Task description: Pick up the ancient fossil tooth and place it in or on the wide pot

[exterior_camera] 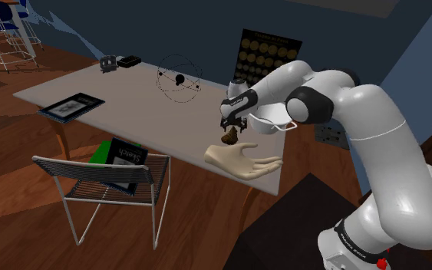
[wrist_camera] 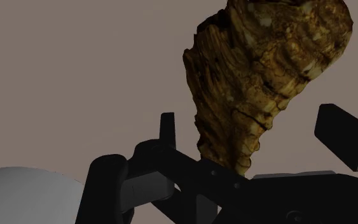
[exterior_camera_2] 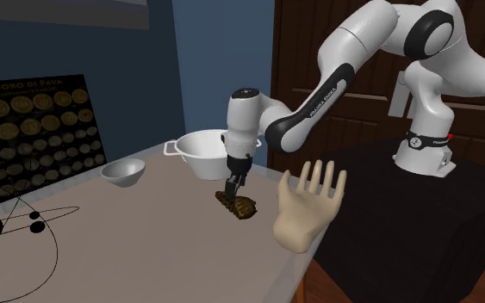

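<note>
On the surface, second exterior view, left to right:

- Coin poster: upright at the far edge.
- Wire orbit model: at 6 o'clock of the poster.
- Bowl: small, nothing showing inside.
- Pot: white, two-handled, nothing showing inside; at 3 o'clock of the bowl.
- Gripper: pointing down over the tooth. Jaws apart, straddling its narrow end; the wrist view shows a gap on either side, so judged not yet clasped.
- Tooth: brown, ridged, apparently lying on the surface, near the pot at its 5 o'clock.
- Model hand: pale, fingers up, at 3 o'clock of the tooth, by the surface's edge.

Status: gripper in place over the tooth. Closing, lift, carry and release are left.

Obstruction: nothing between tooth and pot. The hand is on the side away from the pot, near enough to mind on the lift.
</note>
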Action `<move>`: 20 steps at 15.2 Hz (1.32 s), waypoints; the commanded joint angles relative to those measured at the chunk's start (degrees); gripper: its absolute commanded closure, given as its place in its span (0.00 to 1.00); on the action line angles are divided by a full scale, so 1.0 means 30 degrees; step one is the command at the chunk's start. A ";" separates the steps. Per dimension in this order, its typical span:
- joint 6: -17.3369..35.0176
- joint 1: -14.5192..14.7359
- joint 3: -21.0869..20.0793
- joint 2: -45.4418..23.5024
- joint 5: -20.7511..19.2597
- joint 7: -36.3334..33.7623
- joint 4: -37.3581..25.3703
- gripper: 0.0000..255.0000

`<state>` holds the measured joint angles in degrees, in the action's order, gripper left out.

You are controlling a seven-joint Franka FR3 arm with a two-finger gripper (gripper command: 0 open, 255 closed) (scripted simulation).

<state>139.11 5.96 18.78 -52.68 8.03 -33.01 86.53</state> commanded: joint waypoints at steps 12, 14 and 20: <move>0.0082 -0.0282 0.0074 -0.2233 0.0118 -0.0857 -0.1956 0.00; 0.0082 -0.0282 0.0074 -0.2233 0.0118 -0.0857 -0.1956 0.00; 0.0086 -0.0281 0.0074 -0.2232 0.0118 -0.0857 -0.1952 1.00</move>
<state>139.37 5.12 19.01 -59.37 8.38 -35.59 80.67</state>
